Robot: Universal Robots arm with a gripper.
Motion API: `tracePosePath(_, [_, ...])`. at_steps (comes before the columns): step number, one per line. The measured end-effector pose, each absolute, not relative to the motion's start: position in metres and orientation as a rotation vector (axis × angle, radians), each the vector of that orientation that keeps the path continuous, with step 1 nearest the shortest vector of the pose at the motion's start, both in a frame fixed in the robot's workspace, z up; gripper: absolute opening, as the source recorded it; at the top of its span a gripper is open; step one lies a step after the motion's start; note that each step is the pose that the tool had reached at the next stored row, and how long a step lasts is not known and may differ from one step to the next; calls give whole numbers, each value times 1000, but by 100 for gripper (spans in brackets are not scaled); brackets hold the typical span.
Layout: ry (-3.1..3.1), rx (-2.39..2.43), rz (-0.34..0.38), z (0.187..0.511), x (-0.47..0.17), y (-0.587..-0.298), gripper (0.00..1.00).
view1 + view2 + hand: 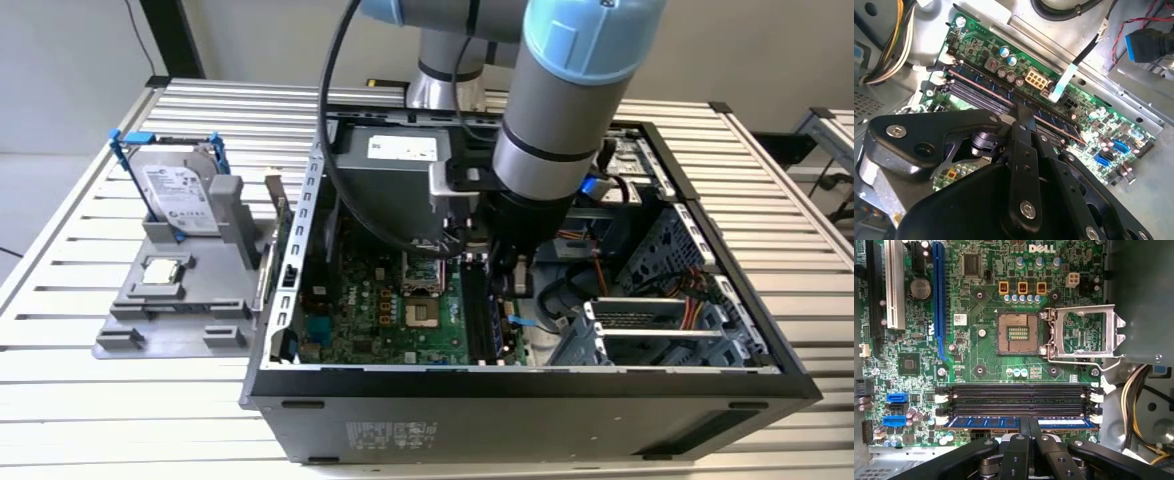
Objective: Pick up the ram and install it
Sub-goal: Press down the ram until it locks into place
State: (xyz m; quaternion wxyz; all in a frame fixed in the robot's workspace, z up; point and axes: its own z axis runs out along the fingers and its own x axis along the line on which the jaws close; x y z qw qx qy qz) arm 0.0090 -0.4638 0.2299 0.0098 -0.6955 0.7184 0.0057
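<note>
The ram (984, 422), a dark stick with a bluish label strip, lies along the outermost memory slot of the green motherboard (974, 355), level with the slot's end latches. My gripper (1029, 421) sits at the stick's middle with its two black fingers close together, shut on the ram. The second wrist view has the gripper (1021, 107) reaching down onto the ram (1056, 120) in the row of slots. Seen from the exterior view, the arm reaches down into the open computer case (534, 385) with the gripper (501, 275) low over the board.
Three black memory slots (1014, 395) beside the ram stand vacant. The processor socket (1016, 333) is open, its metal frame (1084, 332) flipped aside. Yellow cables (1134, 405) hang near the slot ends. A hard drive (180, 190) stands in a grey holder at the exterior view's left.
</note>
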Motion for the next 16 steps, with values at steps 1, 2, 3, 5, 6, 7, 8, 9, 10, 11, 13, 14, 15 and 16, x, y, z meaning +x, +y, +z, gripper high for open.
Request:
tracePosePath(1, [2244,-2171,17,228,9,-464,0])
tracePosePath(2, [2245,-2170,17,226,9,-464,0])
tracePosePath(3, [2245,-2170,17,225,9,-464,0])
tracePosePath(5, [2247,-2170,16,222,9,-464,0])
tracePosePath(6, [2247,-2169,17,220,9,-464,0])
tracePosePath(7, [2247,-2169,17,220,9,-464,0])
tracePosePath(8, [2247,-2169,17,220,9,-464,0])
tracePosePath(9, [2247,-2169,17,220,9,-464,0])
tracePosePath(10, [2246,-2168,17,221,9,-464,0])
tracePosePath(11, [2246,-2168,19,223,9,-464,0])
tracePosePath(13, [2247,-2169,19,231,9,-464,0])
tracePosePath(14, [2247,-2169,20,235,9,-464,0])
tracePosePath(15, [2248,-2170,20,238,9,-464,0])
tracePosePath(16, [2248,-2170,20,241,9,-464,0])
